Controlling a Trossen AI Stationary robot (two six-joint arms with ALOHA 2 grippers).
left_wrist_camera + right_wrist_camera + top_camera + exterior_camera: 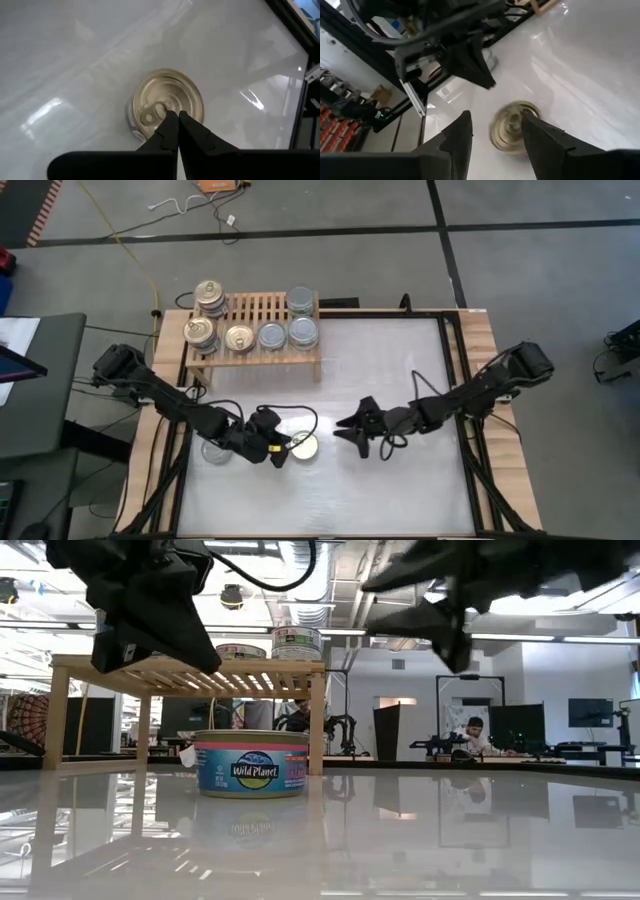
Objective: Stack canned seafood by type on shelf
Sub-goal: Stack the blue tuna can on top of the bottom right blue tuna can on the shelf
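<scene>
A gold-topped can (pixel 303 446) stands upright on the white counter (pixel 400 490), pull-tab up. The left claw (pixel 283 450) hangs right over it, fingers pressed together, gripping nothing. The right claw (pixel 347 423) hovers nearby, fingers parted and empty. Farther back, the wooden shelf (pixel 256 356) carries more cans, some stacked.

Right gripper (pixel 492 132): fingers parted, above white tabletop (pixel 580 60). Gold-topped can (pixel 512 126): upright on tabletop, beyond the fingers. Left gripper (pixel 470 62): dark, farther off, above the tabletop near the can.
</scene>
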